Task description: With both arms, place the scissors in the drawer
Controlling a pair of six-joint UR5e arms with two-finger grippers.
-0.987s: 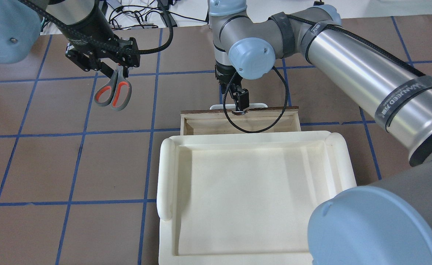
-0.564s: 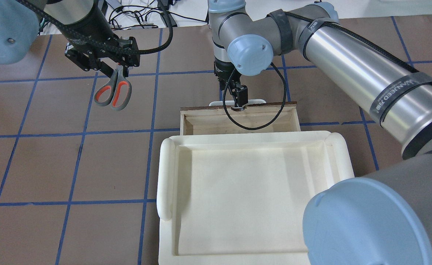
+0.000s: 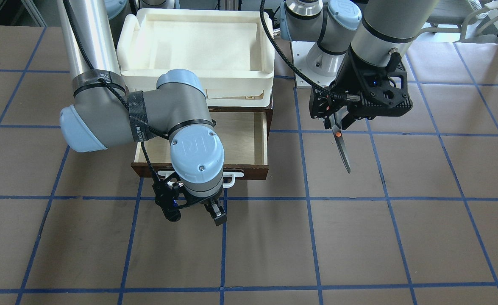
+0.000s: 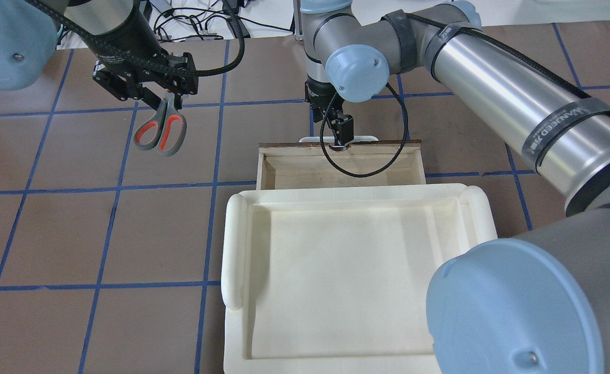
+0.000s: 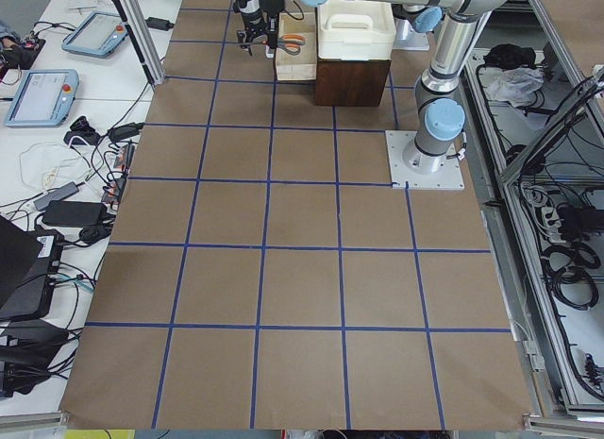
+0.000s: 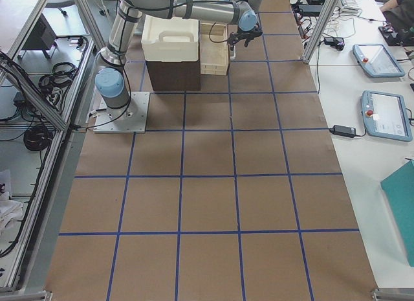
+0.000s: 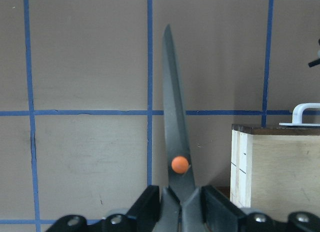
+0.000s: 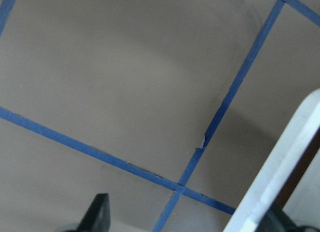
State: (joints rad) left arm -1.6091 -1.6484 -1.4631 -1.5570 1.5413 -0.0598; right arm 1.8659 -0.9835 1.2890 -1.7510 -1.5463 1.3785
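My left gripper is shut on the scissors and holds them in the air left of the drawer, apart from it. The grey-and-orange handles hang towards me, and the dark blades with the orange pivot dot point away. The dark brown drawer is pulled out, with its pale interior showing. My right gripper is open at the white bar handle, which lies next to one finger in the right wrist view.
A white foam tray sits on top of the cabinet, above the drawer's rear part. The brown table has blue tape lines. My right arm reaches over the tray. Cables lie at the table's far edge.
The right gripper has moved away from the robot at the handle, and the drawer has slid further out. The left gripper and the scissors have stayed in place.
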